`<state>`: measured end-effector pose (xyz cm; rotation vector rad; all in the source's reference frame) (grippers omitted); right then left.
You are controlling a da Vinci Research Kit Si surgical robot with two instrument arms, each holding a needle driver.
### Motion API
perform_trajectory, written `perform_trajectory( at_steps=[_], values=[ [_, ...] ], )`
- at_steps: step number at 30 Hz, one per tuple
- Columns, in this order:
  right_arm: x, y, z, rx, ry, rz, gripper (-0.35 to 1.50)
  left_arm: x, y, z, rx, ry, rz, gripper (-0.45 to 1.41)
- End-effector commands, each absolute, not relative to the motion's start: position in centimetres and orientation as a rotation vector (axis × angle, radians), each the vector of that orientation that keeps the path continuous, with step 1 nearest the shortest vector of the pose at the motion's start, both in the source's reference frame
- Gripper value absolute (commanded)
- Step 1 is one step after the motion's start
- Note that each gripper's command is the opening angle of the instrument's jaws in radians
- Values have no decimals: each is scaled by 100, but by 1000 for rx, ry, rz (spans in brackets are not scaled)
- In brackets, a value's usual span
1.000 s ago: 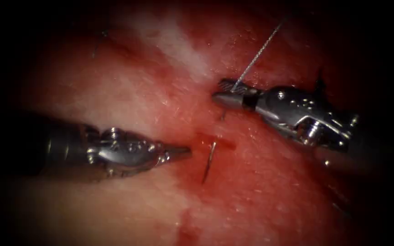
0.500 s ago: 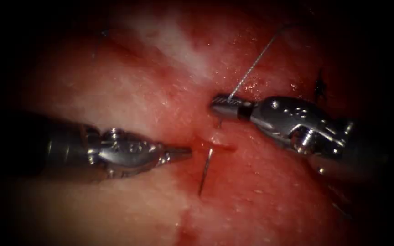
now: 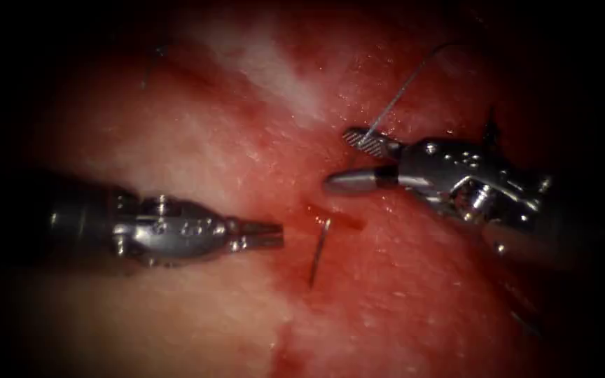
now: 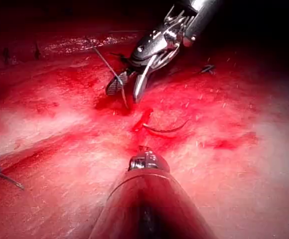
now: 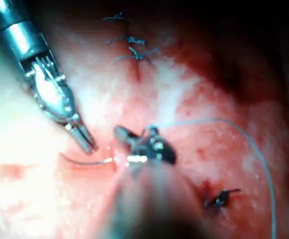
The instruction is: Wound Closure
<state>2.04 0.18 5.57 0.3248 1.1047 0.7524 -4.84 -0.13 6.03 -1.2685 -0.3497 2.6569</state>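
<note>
Though unheld, needle (image 3: 320,250) through tissue (image 3: 197,140)

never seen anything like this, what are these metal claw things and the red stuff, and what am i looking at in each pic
This is a surgical practice robot stitching a cut in pork belly, the tissue; no patient is involved. The red is fluid on it.

The endoscope view looks down on the cut. The left tool sits left of the cut, jaws shut, holding nothing. The right tool sits to the right, jaws open, holding nothing; the thread runs past its upper jaw.

The curved needle sits partly in the tissue at the cut, its free end sticking out, held by neither tool.

The two wrist views ride on the arms, looking along each shaft. The right wrist view also shows finished stitches.
</note>
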Motion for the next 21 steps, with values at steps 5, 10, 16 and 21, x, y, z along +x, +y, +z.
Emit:
perform_trajectory(
  at_steps=[5, 10, 16, 21],
  values=[
    [182, 22, 565, 323, 1133, 722, 111, -507, -20, 587, -1541, -358, 2651, 37],
    [179, 21, 565, 325, 1134, 718, 111, -527, -25, 584, -1647, -381, 2664, 61],
    [179, 22, 567, 322, 1139, 720, 108, -535, -28, 580, -1713, -401, 2661, 74],
    [181, 19, 573, 316, 1139, 716, 106, -535, -23, 577, -1723, -370, 2650, 76]
  ],
)
